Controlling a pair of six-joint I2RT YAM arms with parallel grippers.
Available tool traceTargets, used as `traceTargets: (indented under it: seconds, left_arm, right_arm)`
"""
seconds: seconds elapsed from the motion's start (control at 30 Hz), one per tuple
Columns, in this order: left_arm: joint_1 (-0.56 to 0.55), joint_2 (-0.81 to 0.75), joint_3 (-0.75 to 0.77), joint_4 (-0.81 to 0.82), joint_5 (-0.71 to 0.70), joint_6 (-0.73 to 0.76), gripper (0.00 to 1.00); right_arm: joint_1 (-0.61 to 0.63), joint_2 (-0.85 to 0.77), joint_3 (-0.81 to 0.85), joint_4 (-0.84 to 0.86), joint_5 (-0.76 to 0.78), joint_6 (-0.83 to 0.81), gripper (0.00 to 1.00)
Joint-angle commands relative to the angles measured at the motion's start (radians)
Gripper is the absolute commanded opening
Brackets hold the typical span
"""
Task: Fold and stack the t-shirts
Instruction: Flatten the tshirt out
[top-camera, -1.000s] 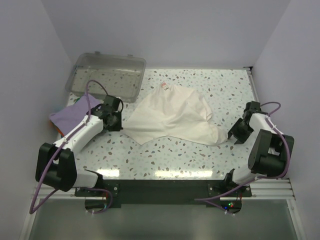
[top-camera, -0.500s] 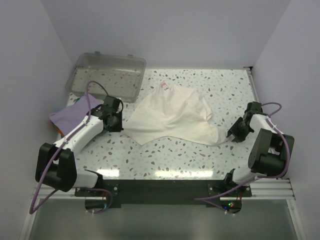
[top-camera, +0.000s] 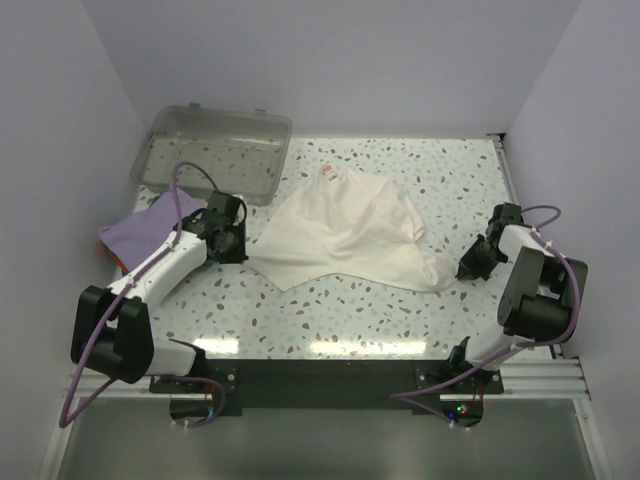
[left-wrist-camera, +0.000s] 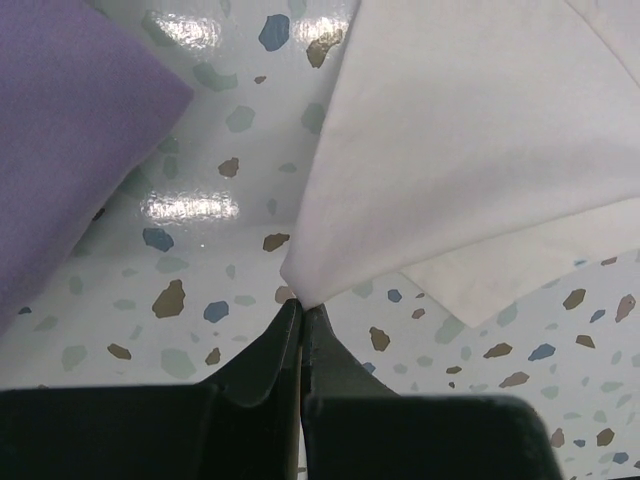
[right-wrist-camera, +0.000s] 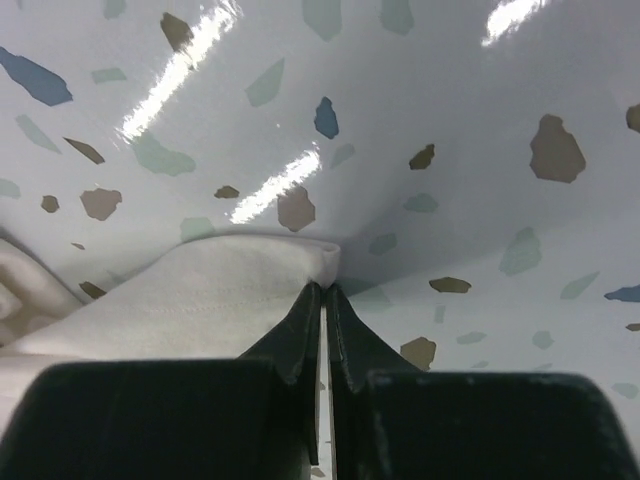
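The table (top-camera: 440, 170) is seen as a smooth, glossy top with a speckled stone-chip pattern, and bright highlights are reflected on it. The cream shirt (top-camera: 340, 235) is shown as soft, matt cloth, with a stitched hem visible in the right wrist view. The purple shirt (top-camera: 145, 228) is likewise matt, even cloth. The bin (top-camera: 215, 150) is made of clear, shiny plastic. The fingers (left-wrist-camera: 262, 365) of the left gripper (left-wrist-camera: 301, 312) and right gripper (right-wrist-camera: 322, 300) are seen in black, matt plastic. The arm shells (top-camera: 160, 268) are white and smooth.
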Motion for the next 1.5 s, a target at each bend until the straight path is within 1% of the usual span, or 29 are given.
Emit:
traceTargets:
  seconds: [0.0, 0.1, 0.2, 0.23, 0.27, 0.3, 0.33, 0.37, 0.4, 0.43, 0.47, 0.5, 0.53, 0.57, 0.6, 0.63, 0.7, 0.73, 0.77, 0.83, 0.87, 0.9, 1.0, 1.07, 1.27, 1.37, 1.47]
  left_arm:
    - [0.01, -0.002, 0.015, 0.055, 0.036, -0.003, 0.0]
    - [0.01, 0.017, 0.048, 0.085, 0.082, -0.006, 0.0]
    - [0.01, 0.055, 0.139, 0.104, 0.13, -0.007, 0.0]
    - [0.01, 0.078, 0.21, 0.105, 0.142, -0.007, 0.0]
    - [0.01, 0.089, 0.252, 0.108, 0.157, -0.006, 0.0]
    - [0.01, 0.101, 0.295, 0.107, 0.165, -0.007, 0.0]
    - [0.01, 0.124, 0.391, 0.107, 0.171, -0.007, 0.0]
    - [0.01, 0.138, 0.442, 0.102, 0.174, -0.006, 0.0]
    - [0.01, 0.148, 0.493, 0.101, 0.179, -0.009, 0.0]
    - [0.01, 0.176, 0.593, 0.101, 0.191, -0.01, 0.0]
    - [0.01, 0.19, 0.643, 0.098, 0.199, -0.013, 0.0]
    - [0.01, 0.217, 0.748, 0.095, 0.203, -0.025, 0.0]
    - [0.01, 0.23, 0.801, 0.092, 0.219, -0.032, 0.0]
    - [0.01, 0.242, 0.853, 0.093, 0.226, -0.039, 0.0]
    - [0.01, 0.254, 0.907, 0.096, 0.236, -0.048, 0.0]
    - [0.01, 0.277, 1.012, 0.099, 0.245, -0.064, 0.0]
    - [0.01, 0.297, 1.115, 0.099, 0.257, -0.078, 0.0]
    - [0.01, 0.309, 1.201, 0.099, 0.254, -0.088, 0.0]
    - [0.01, 0.31, 1.232, 0.107, 0.242, -0.093, 0.0]
    - [0.01, 0.282, 1.269, 0.125, 0.231, -0.111, 0.0]
    - [0.01, 0.265, 1.263, 0.159, 0.221, -0.119, 0.0]
    - [0.01, 0.245, 1.251, 0.177, 0.214, -0.133, 0.0]
    - [0.01, 0.134, 1.146, 0.254, 0.184, -0.148, 0.0]
    - [0.01, 0.11, 1.124, 0.268, 0.177, -0.151, 0.0]
    - [0.01, 0.112, 1.125, 0.237, 0.176, -0.144, 0.0]
    - [0.01, 0.142, 1.14, 0.24, 0.196, -0.133, 0.0]
    - [0.01, 0.201, 1.136, 0.251, 0.236, -0.128, 0.0]
  right_arm:
    - [0.002, 0.052, 0.035, 0.055, -0.013, 0.001, 0.0]
    - [0.004, 0.049, 0.098, 0.019, -0.019, 0.0, 0.0]
    - [0.004, 0.011, 0.204, -0.045, -0.036, 0.003, 0.0]
    - [0.002, -0.003, 0.239, -0.063, -0.037, 0.004, 0.0]
    - [0.004, -0.017, 0.318, -0.105, -0.036, 0.001, 0.0]
    - [0.002, -0.037, 0.363, -0.126, -0.031, 0.001, 0.0]
    - [0.002, -0.045, 0.412, -0.146, -0.027, 0.001, 0.0]
    - [0.002, -0.051, 0.511, -0.189, -0.021, -0.005, 0.0]
    - [0.002, -0.054, 0.564, -0.206, -0.008, -0.007, 0.0]
    - [0.004, -0.051, 0.616, -0.226, -0.005, -0.008, 0.0]
    - [0.002, -0.046, 0.718, -0.269, -0.001, -0.01, 0.0]
    - [0.002, -0.037, 0.768, -0.286, -0.001, -0.01, 0.0]
    - [0.002, -0.034, 0.811, -0.301, -0.002, -0.008, 0.0]
    - [0.002, -0.031, 0.887, -0.323, -0.005, 0.001, 0.0]
    - [0.002, -0.029, 0.924, -0.334, -0.004, 0.006, 0.0]
    - [0.002, -0.029, 0.957, -0.344, 0.004, 0.01, 0.0]
    - [0.002, -0.04, 1.027, -0.354, 0.018, 0.032, 0.0]
    - [0.001, -0.052, 1.043, -0.351, 0.028, 0.041, 0.0]
    - [0.002, -0.074, 1.073, -0.341, 0.032, 0.055, 0.0]
    - [0.002, -0.095, 1.107, -0.335, 0.042, 0.065, 0.0]
    - [0.002, -0.118, 1.144, -0.332, 0.058, 0.069, 0.0]
    - [0.002, -0.126, 1.164, -0.331, 0.068, 0.069, 0.0]
    - [0.002, -0.157, 1.236, -0.335, 0.114, 0.053, 0.0]
    - [0.001, -0.161, 1.277, -0.349, 0.137, 0.049, 0.0]
    - [0.002, -0.171, 1.291, -0.323, 0.139, 0.066, 0.0]
    - [0.002, -0.129, 1.296, -0.324, 0.13, 0.064, 0.0]
    - [0.002, -0.097, 1.244, -0.285, 0.099, 0.073, 0.0]
